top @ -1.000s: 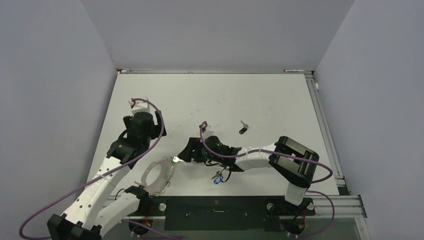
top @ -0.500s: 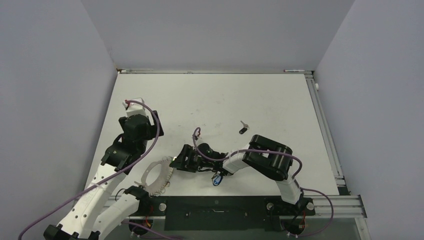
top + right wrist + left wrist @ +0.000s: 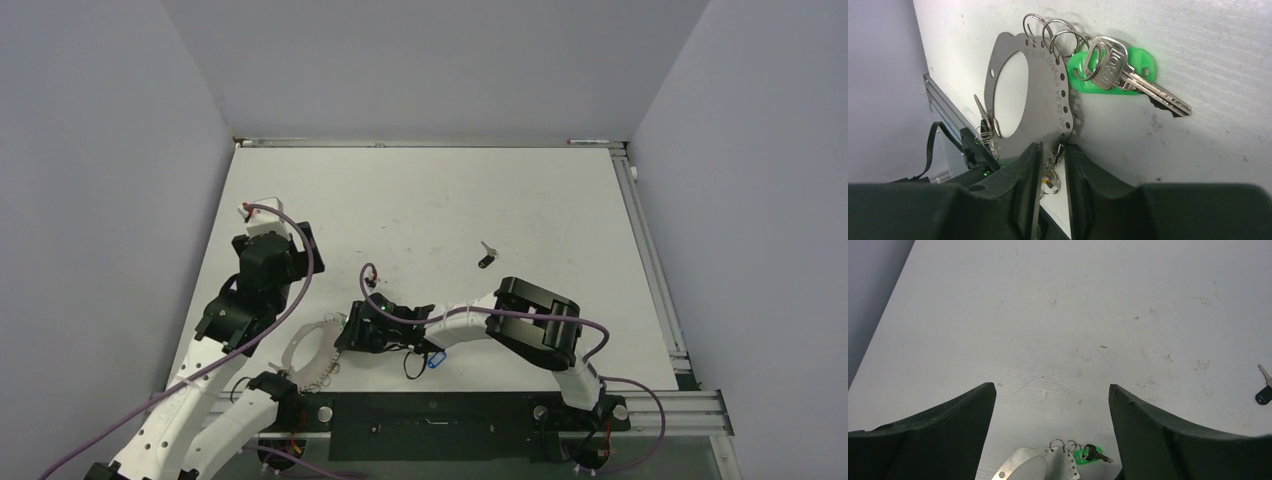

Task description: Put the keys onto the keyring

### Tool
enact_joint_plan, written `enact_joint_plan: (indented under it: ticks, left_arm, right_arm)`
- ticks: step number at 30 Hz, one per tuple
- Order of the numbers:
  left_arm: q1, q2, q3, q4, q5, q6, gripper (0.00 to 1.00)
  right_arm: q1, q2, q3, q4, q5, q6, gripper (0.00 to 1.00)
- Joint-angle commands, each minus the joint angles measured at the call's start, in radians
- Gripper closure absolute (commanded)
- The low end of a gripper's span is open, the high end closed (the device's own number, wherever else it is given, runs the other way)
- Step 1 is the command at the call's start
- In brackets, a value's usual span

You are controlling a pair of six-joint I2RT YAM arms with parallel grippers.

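The right hand (image 3: pixel 1050 150) straddles the rim of the keyring (image 3: pixel 1066 100), fingers close together, likely to steady it for threading; whether it pinches yet I cannot tell. The keyring lies on the worktop (image 3: pixel 1073 300), green key (image 3: pixel 1118 67) already on. The left hand (image 3: pixel 1052 387) hangs released and empty, free to fetch the black key (image 3: pixel 486 258)

- left arm (image 3: pixel 180 400): white shell links, with black joint housings and a black wrist block
- right arm (image 3: pixel 465 322): the same white links, plus a bulky black elbow housing (image 3: pixel 535 328)
- purple cables (image 3: pixel 314 262): one hung loosely along each arm (thin and glossy)
- left pincer (image 3: pixel 1052 385): broad, matt, near-black fingers with rounded edges
- right pincer (image 3: pixel 1053 146): likewise dark, smooth and moulded
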Motion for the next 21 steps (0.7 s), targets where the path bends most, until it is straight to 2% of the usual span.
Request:
enact_joint_plan:
  ticks: [1,7,11,14,21]
  left_arm:
    - [0.007,-0.017,0.006,0.03,0.006,0.015,0.2]
    - [0.007,-0.021,0.004,0.031,0.008,0.018,0.2]
    - [0.006,-0.017,0.004,0.031,0.008,0.019,0.2]
    - [0.007,-0.014,0.004,0.031,0.008,0.019,0.2]
    - [0.007,-0.018,0.002,0.031,0.002,0.022,0.2]
  right_arm:
    - [0.016,0.007,0.028,-0.124,0.073,-0.023,0.8]
    - [0.023,-0.011,0.03,-0.167,0.108,-0.036,0.94]
    - [0.029,-0.044,0.049,-0.241,0.157,-0.059,0.95]
    - [0.032,-0.064,0.064,-0.287,0.165,-0.08,0.91]
    - [0.035,-0.075,0.059,-0.289,0.148,-0.09,0.87]
